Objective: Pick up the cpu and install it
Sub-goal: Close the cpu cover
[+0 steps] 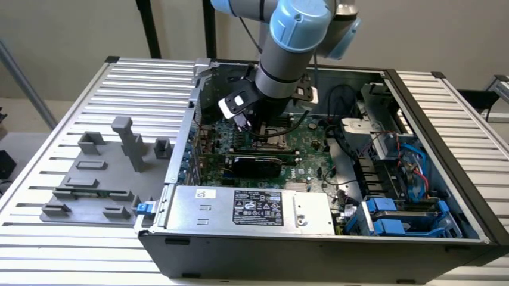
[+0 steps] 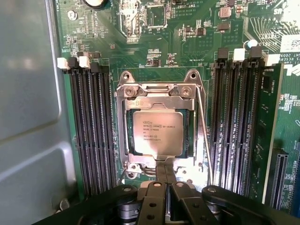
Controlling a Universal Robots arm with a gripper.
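The gripper [image 2: 165,168] is closest to the lens. Its two black fingers [image 2: 160,174] are clenched flat against each other with nothing between them. Their tips lie over the socket [image 2: 157,90] frame, just beside one edge of the cpu [image 2: 158,132]; whether they touch it cannot be told.

The cpu is a flat square chip with a silvery metal lid carrying several lines of small dark print. A thin dark green rim shows around the lid. It lies level inside the socket's metal frame, and a thin wire lever [image 2: 205,136] runs along one side.

The socket is on the green motherboard [image 2: 140,51], between two banks of black memory slots [image 2: 91,126].

In the exterior view the arm [image 1: 290,53] reaches down into the open case [image 1: 318,250], over the far part of the board. The case lies on the slatted bench [image 1: 71,250], toward the exterior view's right edge. A grey fixture [image 1: 95,179] is beside it, toward the left edge.
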